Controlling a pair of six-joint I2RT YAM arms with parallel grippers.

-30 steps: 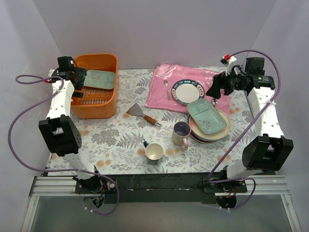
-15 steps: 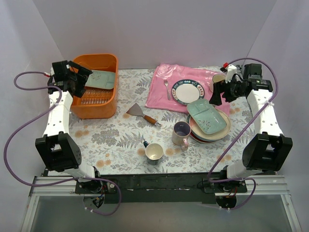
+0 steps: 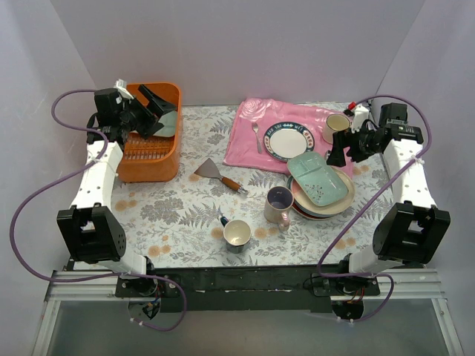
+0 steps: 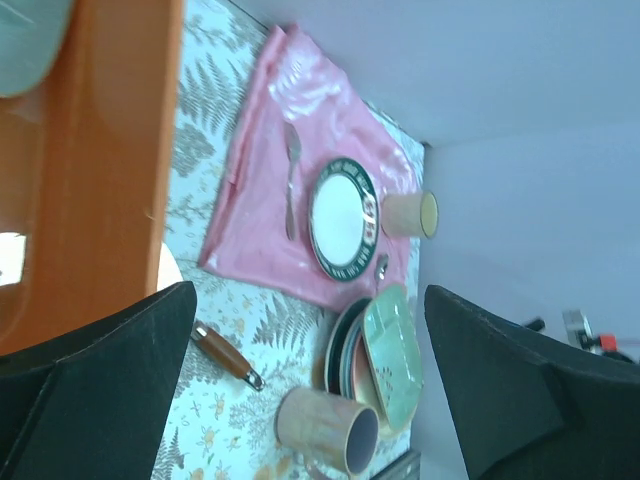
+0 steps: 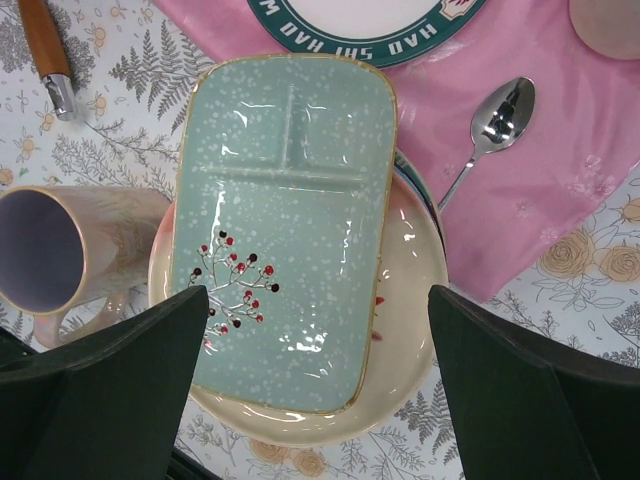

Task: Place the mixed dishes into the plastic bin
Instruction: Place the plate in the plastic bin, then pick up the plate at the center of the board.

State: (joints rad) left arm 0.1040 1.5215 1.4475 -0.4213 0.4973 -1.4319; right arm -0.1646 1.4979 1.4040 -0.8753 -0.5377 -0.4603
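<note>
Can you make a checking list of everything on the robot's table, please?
Surface: floral-patterned table, no spills seen.
Job's things: mint-green rectangular tray-plate atop stacked plates; lilac mug beside them; grey-white mug nearer front; orange plastic bin far left.
Clutter: wooden-handled scraper; pink cloth carrying blue-rimmed white plate and spoon; cream mug.
Grippers: left gripper open at bin; right gripper open above tray-plate.
Cables: purple cables loop out past the table's sides.
Surroundings: plain pale walls.

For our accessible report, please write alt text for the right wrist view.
A mint-green divided tray-plate tops a stack of plates, framed by the open right hand. A lilac mug sits at its left; a spoon lies on the pink cloth at right.
</note>
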